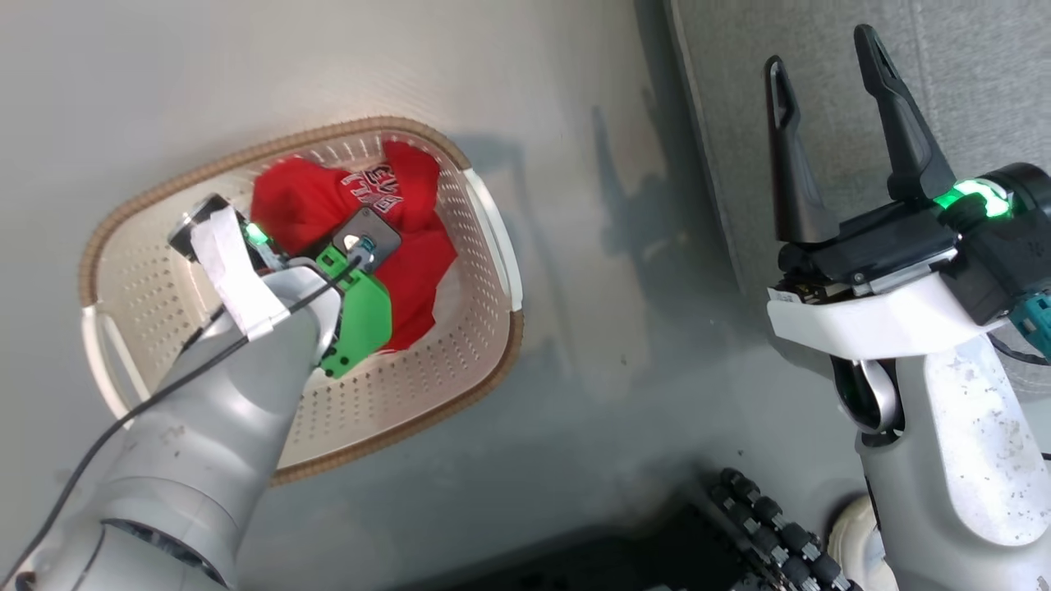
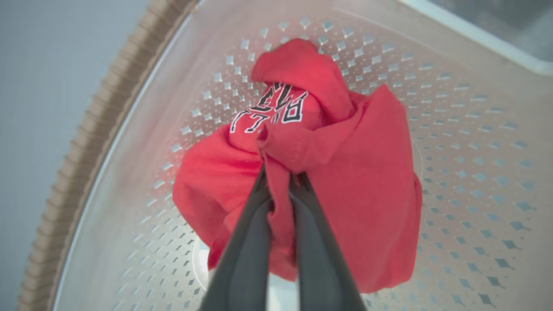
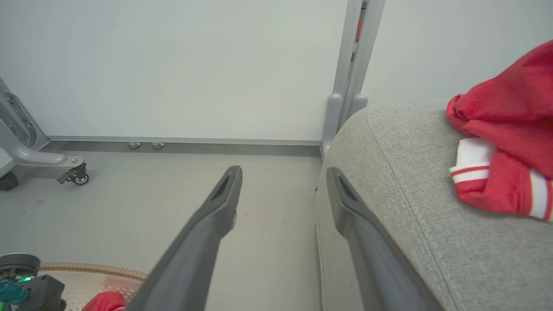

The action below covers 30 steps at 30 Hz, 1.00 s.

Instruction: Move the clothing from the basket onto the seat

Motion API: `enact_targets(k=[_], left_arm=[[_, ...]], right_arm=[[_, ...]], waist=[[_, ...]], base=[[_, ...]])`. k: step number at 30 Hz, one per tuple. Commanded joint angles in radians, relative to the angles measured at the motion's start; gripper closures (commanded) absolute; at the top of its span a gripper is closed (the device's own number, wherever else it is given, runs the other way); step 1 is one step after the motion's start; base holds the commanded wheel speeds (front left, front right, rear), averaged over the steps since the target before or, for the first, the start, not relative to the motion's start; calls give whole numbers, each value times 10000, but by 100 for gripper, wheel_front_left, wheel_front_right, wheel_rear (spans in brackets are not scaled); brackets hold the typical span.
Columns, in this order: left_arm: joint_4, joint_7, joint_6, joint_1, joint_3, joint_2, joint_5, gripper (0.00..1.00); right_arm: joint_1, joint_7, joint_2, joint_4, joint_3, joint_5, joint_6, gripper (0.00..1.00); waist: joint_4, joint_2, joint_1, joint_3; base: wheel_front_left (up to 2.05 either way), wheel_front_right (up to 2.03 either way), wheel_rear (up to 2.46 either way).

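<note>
The cream perforated basket [image 1: 484,246] with a brown woven rim stands on the floor, and a mostly plain red piece of clothing [image 1: 304,197] with white lettering lies crumpled in it. My left arm reaches down into the basket. In the left wrist view my left gripper [image 2: 281,181] is shut on a fold of this red garment [image 2: 354,172], above the basket's floor [image 2: 453,129]. My right gripper [image 1: 821,49] is open and holds nothing, beside the grey seat [image 1: 969,98]. On the seat [image 3: 410,194] lies a second red garment [image 3: 510,112] with white striped trim. My right gripper [image 3: 284,172] points past the seat's corner.
The grey floor spreads between basket and seat. A wheeled grey stand base [image 3: 43,162] sits at the left by the wall. A grey post [image 3: 350,86] rises behind the seat's corner. A dark ribbed part [image 1: 764,525] lies low between my arms.
</note>
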Motion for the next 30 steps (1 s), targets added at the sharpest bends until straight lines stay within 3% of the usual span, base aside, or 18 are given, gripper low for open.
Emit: enact_targets(k=[1,18,30], left_arm=[[-27,-199,-52,271,-49,-102,-76,100],[-1368,-1164,-75,1764,-49,-471,-1365,100],[-3975,-1160,70,3155,602,31,-1853,100]], right_arm=[[229,-34,-23,86,-33,-77,-11,0],[1136,-34,-26,1170,-211,-334,-11,0],[2124,-34,-26,1634,-288,-419,-11,0]], waist=[[302,82,-1,-794],[1241,82,-1,-3570],[1822,82,-1,-5274]], base=[[0,0,0],[0,0,0],[0,0,0]])
